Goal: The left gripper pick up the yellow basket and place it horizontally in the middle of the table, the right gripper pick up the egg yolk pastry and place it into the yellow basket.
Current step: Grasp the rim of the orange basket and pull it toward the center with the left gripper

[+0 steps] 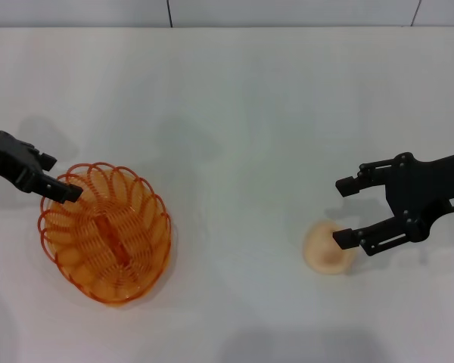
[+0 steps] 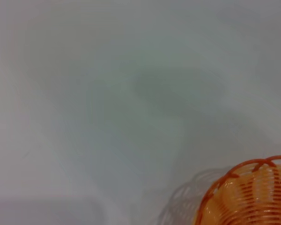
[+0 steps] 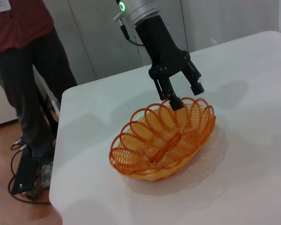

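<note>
we see the basket point(image 1: 106, 233) sitting on the table point(image 1: 234, 113) toward the left side, its long axis tilted. the left gripper point(image 1: 57, 175) has its fingers spread at the basket's far-left rim, one fingertip point(image 3: 176, 104) dipping just inside the loops, the other outside, not clenched. on the right, the right gripper point(image 1: 347, 212) hangs open, its lower finger over the pastry point(image 1: 327, 247), which lies on the table well apart from the basket.

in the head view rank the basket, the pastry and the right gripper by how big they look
1. yellow basket, clearly largest.
2. right gripper, though it sits nearer the camera, so unsure.
3. egg yolk pastry, smallest, partly behind the gripper's finger.
</note>
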Motion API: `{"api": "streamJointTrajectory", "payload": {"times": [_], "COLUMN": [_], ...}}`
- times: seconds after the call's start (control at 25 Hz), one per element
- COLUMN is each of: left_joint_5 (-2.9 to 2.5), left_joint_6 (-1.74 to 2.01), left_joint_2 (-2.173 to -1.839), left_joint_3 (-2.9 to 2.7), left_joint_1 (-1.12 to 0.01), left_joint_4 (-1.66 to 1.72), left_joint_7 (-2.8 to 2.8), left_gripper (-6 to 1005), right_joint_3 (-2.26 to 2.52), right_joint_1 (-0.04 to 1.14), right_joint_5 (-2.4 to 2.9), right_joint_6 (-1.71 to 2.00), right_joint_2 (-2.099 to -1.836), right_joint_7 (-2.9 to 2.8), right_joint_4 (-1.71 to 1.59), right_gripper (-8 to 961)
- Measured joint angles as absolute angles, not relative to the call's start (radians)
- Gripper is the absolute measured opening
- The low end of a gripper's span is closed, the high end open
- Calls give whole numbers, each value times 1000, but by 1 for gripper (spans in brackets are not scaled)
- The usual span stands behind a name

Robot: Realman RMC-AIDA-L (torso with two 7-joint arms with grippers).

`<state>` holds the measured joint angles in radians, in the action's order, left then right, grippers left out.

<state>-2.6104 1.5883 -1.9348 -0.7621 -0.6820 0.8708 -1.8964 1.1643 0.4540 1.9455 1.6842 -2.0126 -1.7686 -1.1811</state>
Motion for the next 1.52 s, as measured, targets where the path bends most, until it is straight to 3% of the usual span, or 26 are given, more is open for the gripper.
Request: {"api": "streamJointTrajectory", "payload": {"times": [0.68, 0.84, 1.52], "left_joint_5": [-2612, -2612, -2614], "left_joint_6": [1542, 1537, 1507], "left_joint_2": [-1945, -1946, -1946], "left_joint_3": [-759, -762, -762], "left_joint_1": [-707, -703, -696], "left_joint_4": [799, 798, 796], "left_joint_7": [-1896, -1896, -1892], "left_gripper": [649, 526, 500], "right_joint_3": [1163, 1163, 1164], "right_joint_1": [448, 448, 444], "right_joint_5": [1945, 1945, 1945], "right_joint_6": [1681, 1681, 1681], "right_joint_2": [-2013, -2013, -2013], "right_joint_7": [-1769, -1769, -1769], "right_joint_4": [-1180, -1180, -1178], "right_gripper": [844, 844, 843]}}
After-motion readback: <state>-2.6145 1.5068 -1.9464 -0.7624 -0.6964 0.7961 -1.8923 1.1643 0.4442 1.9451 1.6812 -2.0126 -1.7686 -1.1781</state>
